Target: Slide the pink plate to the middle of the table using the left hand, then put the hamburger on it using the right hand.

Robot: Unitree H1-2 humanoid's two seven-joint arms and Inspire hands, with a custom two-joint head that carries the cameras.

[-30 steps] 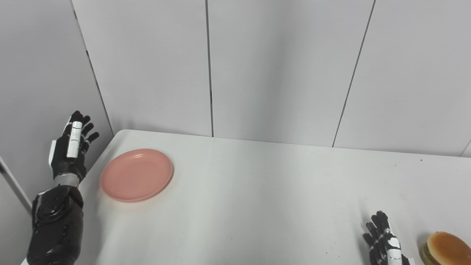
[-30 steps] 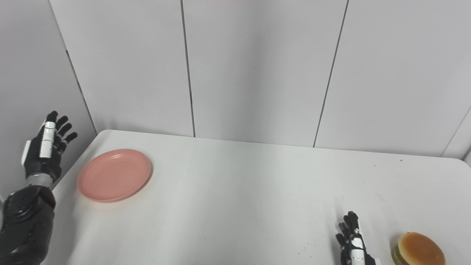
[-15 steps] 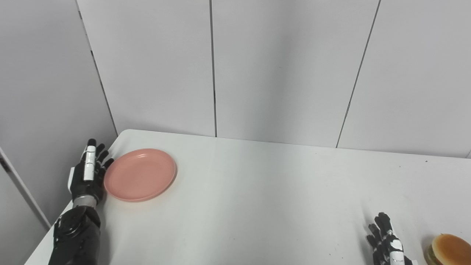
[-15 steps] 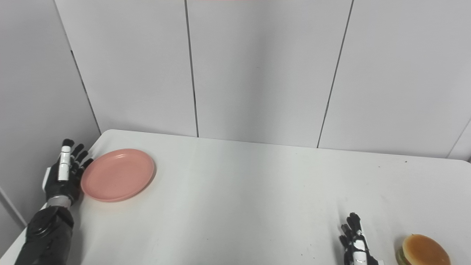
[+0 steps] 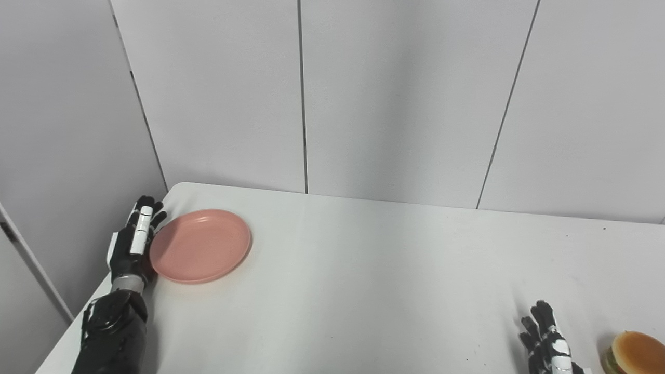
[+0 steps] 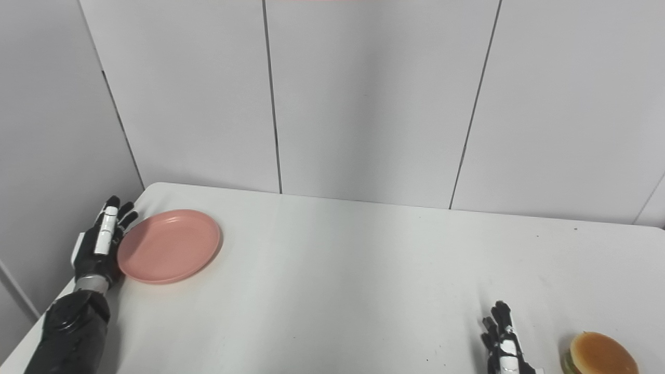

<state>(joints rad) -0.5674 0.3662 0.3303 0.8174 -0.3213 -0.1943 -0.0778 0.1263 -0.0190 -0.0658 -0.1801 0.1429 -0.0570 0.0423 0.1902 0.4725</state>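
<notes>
Two robot hands show. Right robot hand lies near, low on the white bench, fingers spread, holding nothing. One hamburger sits just right of it, at the near right corner. Farther off, the left robot hand stands open, fingers up, right against the left rim of one pink plate at the far left.

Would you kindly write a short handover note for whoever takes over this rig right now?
Left hand: open, fingers apart, at the pink plate's left rim; contact unclear.
Right hand: open, resting near the table's front edge, just left of the hamburger, not touching it.
Done: nothing; the plate sits at the far-left corner.
Left: slide the plate to the middle, then put the hamburger on it.
</notes>
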